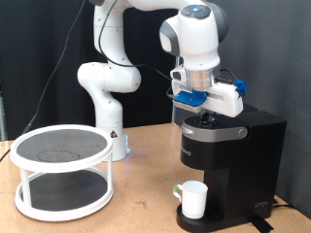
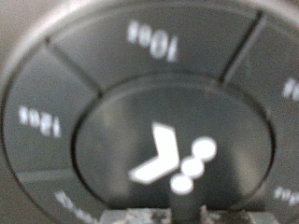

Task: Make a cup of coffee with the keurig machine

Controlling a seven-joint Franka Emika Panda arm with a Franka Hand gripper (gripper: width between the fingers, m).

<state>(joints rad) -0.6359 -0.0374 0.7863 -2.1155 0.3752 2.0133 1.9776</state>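
From my remote station, the exterior view showed the white arm [image 1: 107, 58] bent over so that its gripper [image 1: 202, 110] hung right on top of the coffee machine [image 1: 228, 165], at the lid's rounded, silver-rimmed crown. I could not tell whether the fingers were spread or closed; the hand's body and the blue fitting on it hid them, and nothing showed between them.

The machine was a boxy, matte black block standing upright at the exterior view's right, its long axis vertical, its front with small white lettering turned toward the exterior view's bottom left. Under its overhanging head sat the cup [image 1: 193, 200], a plain white glossy cylinder, upright with its mouth up, resting on the round drip base. Its handle pointed toward the exterior view's left.

At the exterior view's left stood a two-tier round rack [image 1: 62, 170], white-framed with dark, mesh-looking shelves, well apart from the machine. Both rested on a tan wooden surface [image 1: 146, 184], in front of a black curtain.

The wrist view gave me what the exterior one could not: a very close, blurred look at the machine's round button panel [image 2: 149, 112], a dark, smooth disc split into wedge-shaped segments around a centre circle bearing a white logo [image 2: 173, 161]. The white numerals on the segments appeared upside down. The cup, rack and arm did not show there.
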